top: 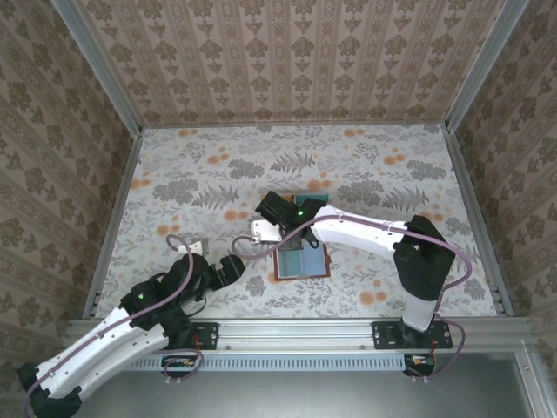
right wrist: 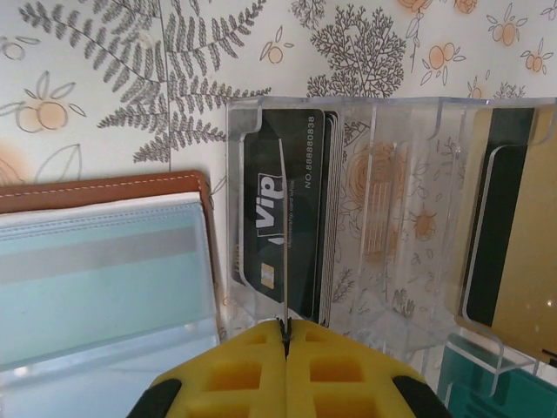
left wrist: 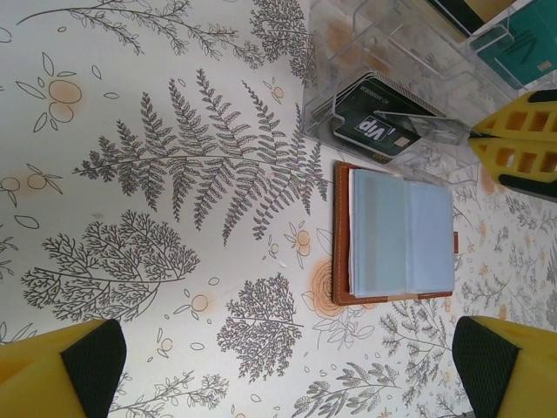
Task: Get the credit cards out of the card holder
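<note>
While inside the clear tray (right wrist: 383, 104), black card (right wrist: 296, 174) with white "Vip" lettering.

We hold two arms: left arm (top: 113, 335) folded at seven o'clock, left gripper (left wrist: 291, 359) spread wide; right arm (top: 357, 233) reaching from five o'clock towards ten, right gripper (right wrist: 285, 335) pressed closed.

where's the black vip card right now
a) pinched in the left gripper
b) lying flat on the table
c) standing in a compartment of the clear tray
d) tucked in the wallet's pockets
c: the black vip card stands on edge in an end compartment of the clear tray, right beside the open card holder.
</note>
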`<state>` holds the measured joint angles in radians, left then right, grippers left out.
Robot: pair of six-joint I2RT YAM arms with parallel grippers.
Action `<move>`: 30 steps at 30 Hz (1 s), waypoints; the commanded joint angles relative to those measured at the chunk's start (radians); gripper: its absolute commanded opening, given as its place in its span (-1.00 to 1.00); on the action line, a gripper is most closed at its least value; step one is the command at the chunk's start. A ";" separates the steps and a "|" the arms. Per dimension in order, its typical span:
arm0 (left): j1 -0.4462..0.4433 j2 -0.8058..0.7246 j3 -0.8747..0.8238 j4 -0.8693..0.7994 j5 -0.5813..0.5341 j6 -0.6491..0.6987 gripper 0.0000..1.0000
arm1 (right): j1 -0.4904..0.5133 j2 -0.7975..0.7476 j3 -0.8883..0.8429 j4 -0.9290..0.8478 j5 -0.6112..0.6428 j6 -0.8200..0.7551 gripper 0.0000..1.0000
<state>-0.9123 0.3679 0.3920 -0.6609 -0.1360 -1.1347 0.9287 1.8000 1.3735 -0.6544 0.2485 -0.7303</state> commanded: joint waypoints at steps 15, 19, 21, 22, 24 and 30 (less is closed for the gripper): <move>0.016 -0.014 -0.014 -0.024 -0.013 -0.025 1.00 | 0.012 0.107 0.074 0.006 0.013 0.029 -1.00; 0.019 -0.014 -0.016 -0.024 -0.007 -0.025 1.00 | 0.012 0.120 0.067 0.019 0.015 0.031 -1.00; 0.019 -0.015 -0.018 -0.026 -0.005 -0.024 1.00 | 0.012 0.128 0.066 0.020 0.014 0.040 -1.00; 0.020 -0.015 -0.017 -0.026 -0.004 -0.024 1.00 | 0.012 0.131 0.067 0.019 0.012 0.042 -1.00; 0.022 -0.017 -0.019 -0.025 -0.002 -0.027 1.00 | 0.012 0.135 0.066 0.020 0.014 0.047 -1.00; 0.023 -0.021 -0.022 -0.022 -0.002 -0.029 1.00 | 0.011 0.125 0.070 0.036 0.052 0.069 -0.89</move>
<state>-0.9005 0.3641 0.3790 -0.6651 -0.1352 -1.1507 0.9363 1.9217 1.4189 -0.6315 0.2592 -0.6865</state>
